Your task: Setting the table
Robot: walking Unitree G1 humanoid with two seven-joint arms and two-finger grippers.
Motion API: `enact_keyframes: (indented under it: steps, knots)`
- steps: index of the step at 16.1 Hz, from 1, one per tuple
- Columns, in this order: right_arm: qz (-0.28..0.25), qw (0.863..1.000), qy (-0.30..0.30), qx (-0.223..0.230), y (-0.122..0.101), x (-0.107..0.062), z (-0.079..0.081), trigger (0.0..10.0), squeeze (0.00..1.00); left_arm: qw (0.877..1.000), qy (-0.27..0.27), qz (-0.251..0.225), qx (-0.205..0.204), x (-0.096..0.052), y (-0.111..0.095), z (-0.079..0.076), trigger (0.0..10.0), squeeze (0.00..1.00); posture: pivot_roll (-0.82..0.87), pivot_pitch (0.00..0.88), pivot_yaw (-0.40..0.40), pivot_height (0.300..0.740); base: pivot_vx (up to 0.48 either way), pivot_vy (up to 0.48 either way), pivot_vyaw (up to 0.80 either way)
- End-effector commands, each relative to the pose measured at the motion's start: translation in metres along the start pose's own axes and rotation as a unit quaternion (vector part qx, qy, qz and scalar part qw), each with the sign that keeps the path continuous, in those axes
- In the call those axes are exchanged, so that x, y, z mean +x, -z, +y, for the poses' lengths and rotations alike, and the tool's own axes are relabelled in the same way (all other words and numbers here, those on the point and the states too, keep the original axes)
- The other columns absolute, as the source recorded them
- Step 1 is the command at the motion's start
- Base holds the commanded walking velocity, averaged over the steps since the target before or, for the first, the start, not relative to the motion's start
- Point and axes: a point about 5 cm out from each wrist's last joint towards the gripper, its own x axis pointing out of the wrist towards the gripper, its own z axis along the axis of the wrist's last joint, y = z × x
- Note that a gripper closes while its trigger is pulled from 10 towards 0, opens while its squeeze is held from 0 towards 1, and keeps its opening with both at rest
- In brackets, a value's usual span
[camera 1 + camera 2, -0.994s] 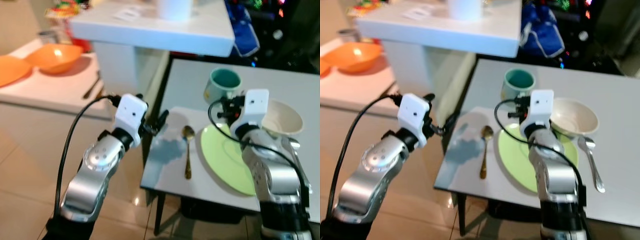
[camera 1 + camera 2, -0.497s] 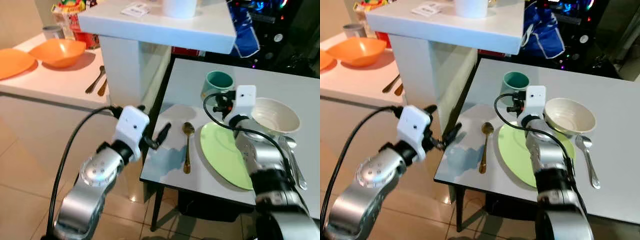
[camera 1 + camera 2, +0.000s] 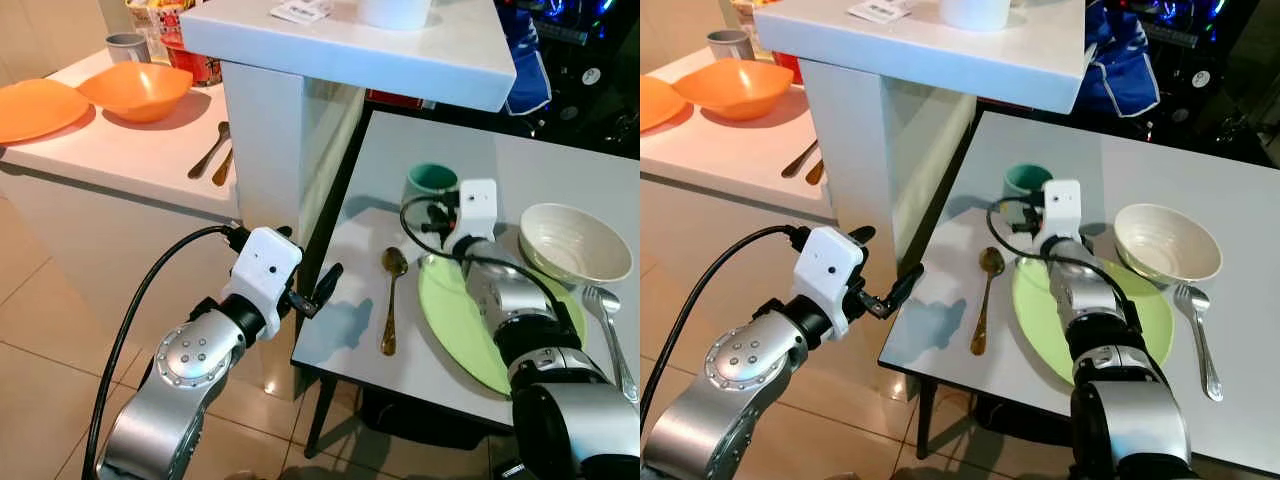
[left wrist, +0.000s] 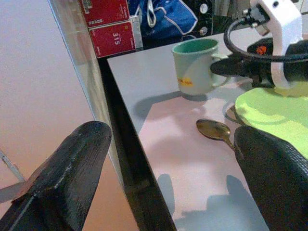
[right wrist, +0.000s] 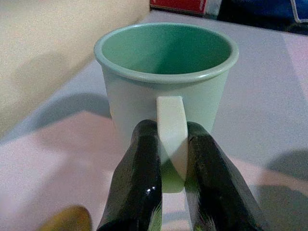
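The right gripper (image 5: 172, 159) pinches the handle of the green mug (image 5: 166, 91) (upright on the table (image 3: 1120, 170), near its left edge). The left gripper (image 4: 178, 183) hangs spread beside that edge.

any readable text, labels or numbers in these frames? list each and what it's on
"315": on the lower red box behind the table.
Upper red box: white label, too blurred to read.
Green mug: small orange mark near its base, too small to read.
Paper on the white counter: print too small to read.
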Motion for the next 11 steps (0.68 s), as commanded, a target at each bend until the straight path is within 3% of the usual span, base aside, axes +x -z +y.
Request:
enact_keyframes:
  steps: [1, 7, 11]
  knots:
    - [-0.012, 0.999, 0.033, 0.010, -0.002, -0.003, -0.017, 10.0, 0.00, 1.000, 0.015, -0.005, 0.002, 0.000, -0.004, -0.005, 10.0, 0.00, 0.07, 0.000, -0.067, 0.740, 0.000, 0.000, 0.00]
    - [-0.007, 0.999, 0.026, 0.034, 0.017, -0.016, -0.026, 10.0, 0.00, 1.000, 0.026, -0.008, 0.000, 0.003, -0.004, -0.007, 10.0, 0.00, 0.05, 0.000, -0.052, 0.740, 0.000, 0.000, 0.00]
    - [0.000, 0.998, 0.012, 0.059, 0.022, -0.016, -0.020, 10.0, 0.00, 0.999, 0.054, -0.003, -0.001, 0.003, -0.003, -0.013, 10.0, 0.00, 0.05, 0.000, -0.052, 0.740, 0.000, 0.000, 0.00]
